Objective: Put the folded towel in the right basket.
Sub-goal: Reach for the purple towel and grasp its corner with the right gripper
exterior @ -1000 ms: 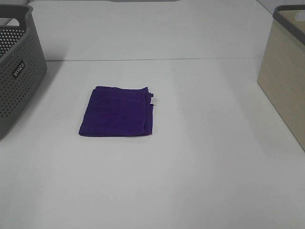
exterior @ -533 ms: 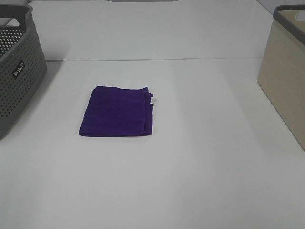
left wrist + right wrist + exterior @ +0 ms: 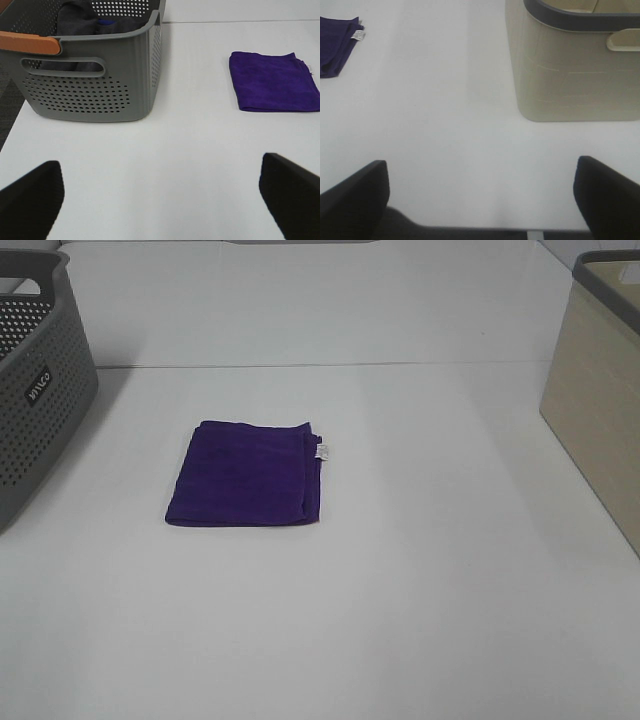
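Observation:
The folded purple towel [image 3: 246,473] lies flat on the white table, left of centre, with a small white tag at its right edge. It also shows in the left wrist view [image 3: 274,81] and partly in the right wrist view [image 3: 336,45]. The beige right basket [image 3: 598,390] with a dark grey rim stands at the right edge; it also shows in the right wrist view [image 3: 575,65]. My left gripper [image 3: 162,200] is open and empty, well short of the towel. My right gripper [image 3: 482,195] is open and empty, near the beige basket. Neither arm shows in the exterior view.
A grey perforated basket [image 3: 35,380] stands at the left edge; in the left wrist view [image 3: 85,65] it holds dark cloth. The white table [image 3: 400,590] runs back to a seam line behind the towel.

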`<state>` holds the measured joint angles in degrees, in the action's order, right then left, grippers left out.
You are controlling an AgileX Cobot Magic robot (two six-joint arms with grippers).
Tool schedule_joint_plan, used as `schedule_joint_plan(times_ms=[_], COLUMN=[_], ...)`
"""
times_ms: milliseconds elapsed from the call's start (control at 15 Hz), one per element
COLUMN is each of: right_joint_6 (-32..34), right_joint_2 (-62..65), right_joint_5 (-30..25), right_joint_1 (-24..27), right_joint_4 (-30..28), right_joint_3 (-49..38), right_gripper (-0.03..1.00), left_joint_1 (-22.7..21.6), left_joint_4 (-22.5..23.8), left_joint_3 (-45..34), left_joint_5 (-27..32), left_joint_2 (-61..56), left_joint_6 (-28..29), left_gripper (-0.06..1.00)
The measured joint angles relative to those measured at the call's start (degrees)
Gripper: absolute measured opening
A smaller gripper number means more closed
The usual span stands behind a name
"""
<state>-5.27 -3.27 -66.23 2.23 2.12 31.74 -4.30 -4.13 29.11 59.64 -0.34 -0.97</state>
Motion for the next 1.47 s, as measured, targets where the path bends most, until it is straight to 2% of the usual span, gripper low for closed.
schedule_joint_plan(times_ms=[67,267,467,667,933,1000,1133,1467], right_joint_6=[1.55,4.47,4.81,4.64,-0.74,-2.86,-4.58,-7.33], right_joint_2=[-5.16,-24.24,-36.21,-46.81,-63.71,-74.03,-84.74,-104.51], right_joint_5=[-2.81,-3.78,-3.72,-3.67,-2.29,-0.92,0.34,5.44], right_joint_1=[0.00,0.00,0.00,0.00,0.00,-0.06,-2.23,-13.35], right_joint_4=[0.97,4.81,7.33,13.12,23.26,27.73,29.56,32.26], right_joint_3=[3.84,17.42,25.73,29.68,34.95,40.34,46.12,60.10], right_gripper=[0.96,0.96,0.96,0.96,0.96,0.96,0.96,0.96], left_joint_1=[0.00,0.00,0.00,0.00,0.00,0.00,0.00,0.00], left_joint_4=[0.00,0.00,0.00,0.00,0.00,0.00,0.00,-0.06], left_joint_3=[0.00,0.00,0.00,0.00,0.00,0.00,0.00,0.00], left_joint_5=[0.00,0.00,0.00,0.00,0.00,0.00,0.00,0.00], left_joint_2=[0.00,0.00,0.00,0.00,0.00,0.00,0.00,0.00], left_joint_6=[0.00,0.00,0.00,0.00,0.00,0.00,0.00,0.00], left_gripper=[0.99,0.99,0.99,0.99,0.99,0.99,0.99,0.99])
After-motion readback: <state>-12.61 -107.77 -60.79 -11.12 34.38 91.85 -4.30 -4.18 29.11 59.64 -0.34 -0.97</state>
